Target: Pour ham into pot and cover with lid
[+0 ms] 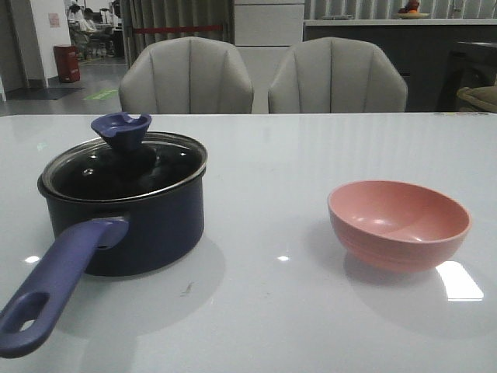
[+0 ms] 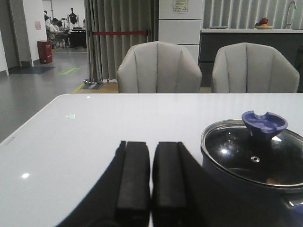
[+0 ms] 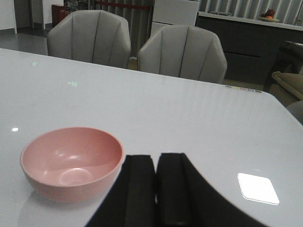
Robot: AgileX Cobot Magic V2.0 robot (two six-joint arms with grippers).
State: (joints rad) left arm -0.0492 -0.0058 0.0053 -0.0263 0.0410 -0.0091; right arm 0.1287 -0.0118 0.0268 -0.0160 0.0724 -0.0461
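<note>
Pot (image 1: 132, 225) sits on the white tabletop (image 1: 295, 311) at the robot's left, dark navy w/ a long purple-blue handle (image 1: 54, 291) pointing toward the robot and a bit left; hole at the handle's end is visible. Lid (image 1: 128, 163) is seated on the pot, metal rim flush round the pot's mouth, notched blue-purple knob (image 1: 122, 129) upright on top. Glass is dark in the front view, so contents can't be read there. In the left wrist view, one small orange bit of ham (image 2: 271, 180) shows thru the glass near the rim, inside the pot; rest of the ham can't be made out.

Pink bowl (image 1: 398, 224) stands upright on the robot's right side, well apart from the pot. Right wrist view looks into it: inside is bare pink, nothing in it.

Left gripper (image 2: 151, 179) shows only in its own wrist view: jaws clenched together, pads touching or nearly so, nothing between them, just beside the pot but not touching it. Right gripper (image 3: 155, 187) likewise: jaws clenched, holding nothing, near the bowl's rim w/o contact. Neither arm appears in the front view.

Two grey chairs (image 1: 186, 78) stand behind the far edge of the tabletop.
</note>
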